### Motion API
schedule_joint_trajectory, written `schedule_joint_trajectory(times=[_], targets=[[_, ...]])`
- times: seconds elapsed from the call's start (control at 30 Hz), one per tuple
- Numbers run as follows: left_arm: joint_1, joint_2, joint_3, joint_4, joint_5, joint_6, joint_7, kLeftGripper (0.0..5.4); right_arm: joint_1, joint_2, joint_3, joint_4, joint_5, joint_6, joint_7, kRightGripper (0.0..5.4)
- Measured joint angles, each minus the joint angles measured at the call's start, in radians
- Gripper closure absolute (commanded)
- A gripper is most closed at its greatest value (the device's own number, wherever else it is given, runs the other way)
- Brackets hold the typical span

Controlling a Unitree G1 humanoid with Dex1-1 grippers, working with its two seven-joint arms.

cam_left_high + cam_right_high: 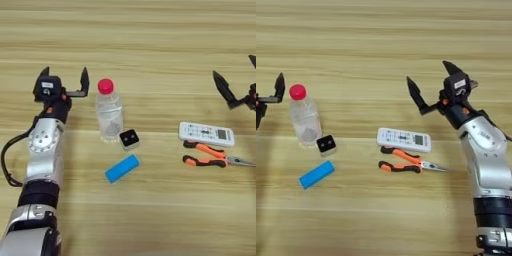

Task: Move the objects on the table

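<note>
Left gripper [63,77] spread wide and empty, hovering just at nine o'clock of the red-capped bottle [109,112], which stands upright on the table [150,40] with the tiny black cube [129,139] touching its base at five o'clock and a blue block [122,168] nearby. Best approached level, fingers straddling the bottle's body below the cap, closing gently so as not to tip it onto the cube. Right gripper [434,82] likewise open and empty, poised at one o'clock of the white remote [404,139] and orange pliers [406,161].
</note>
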Motion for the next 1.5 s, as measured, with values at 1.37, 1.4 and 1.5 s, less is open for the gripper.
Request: schedule_joint_trajectory(times=[1.37,1.4,1.5], targets=[[-0.028,-0.023,-0.021,0.078,0.031,0.001,0.038,0.01,0.187,-0.396,0.176,0.087,0.034,0.193,0.765,0.0],[-0.028,-0.024,-0.021,0.078,0.031,0.001,0.038,0.01,0.187,-0.396,0.182,0.087,0.033,0.193,0.765,0.0],[-0.028,-0.026,-0.021,0.079,0.031,0.001,0.038,0.01,0.191,-0.388,0.199,0.089,0.027,0.192,0.762,0.0]])
